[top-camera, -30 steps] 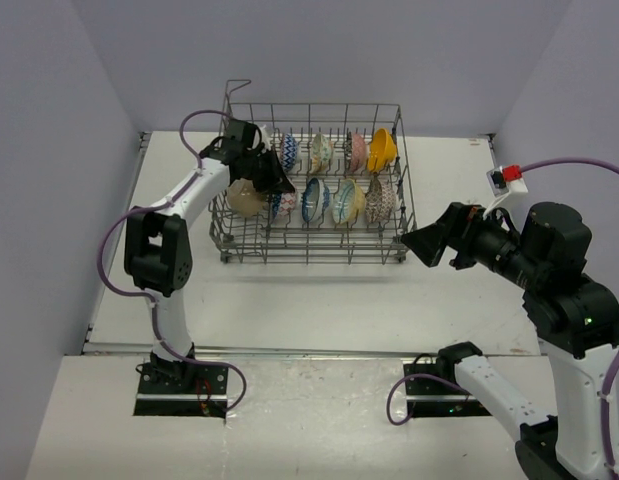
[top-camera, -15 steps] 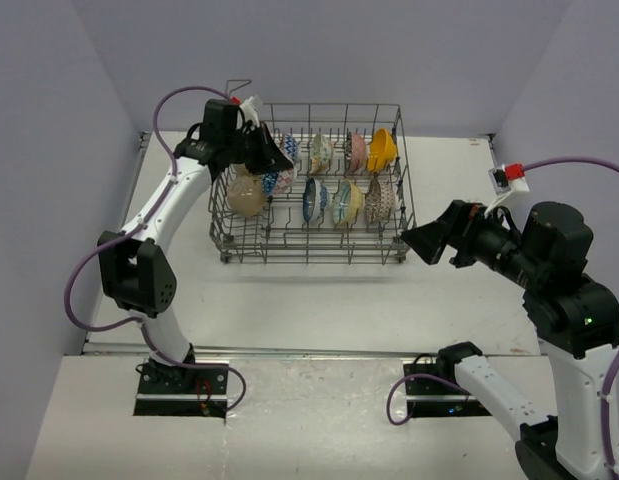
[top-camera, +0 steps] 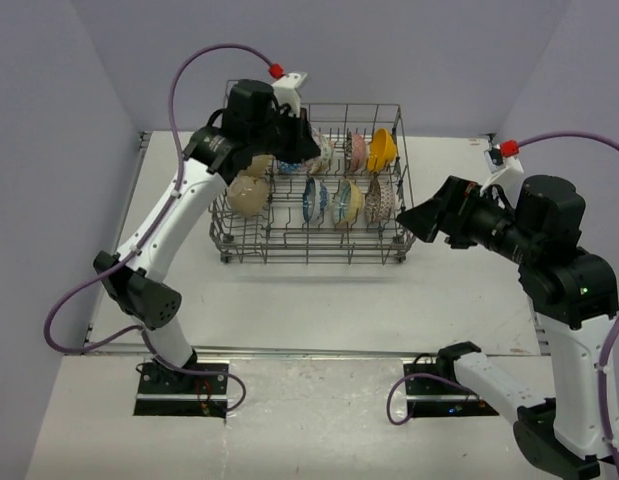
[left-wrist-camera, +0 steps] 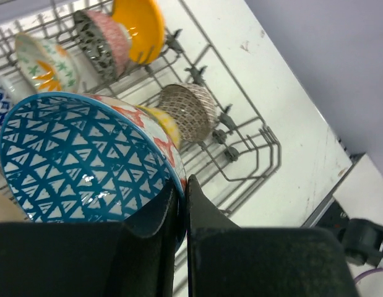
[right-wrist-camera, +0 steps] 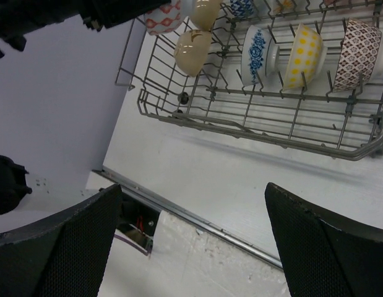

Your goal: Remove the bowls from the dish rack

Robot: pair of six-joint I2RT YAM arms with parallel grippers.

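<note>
Left gripper [left-wrist-camera: 184,185] clamps blue-triangle bowl [left-wrist-camera: 80,161] by the rim over dish rack [top-camera: 319,258]. Brown lattice bowl [left-wrist-camera: 190,111] sits at its 2 o'clock. Right gripper [top-camera: 417,222] spread wide, empty.

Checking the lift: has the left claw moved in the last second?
Yes. The left claw, shut on the blue-patterned bowl, moved away from the beige bowl, rightward toward the far rail of the dish rack.
</note>
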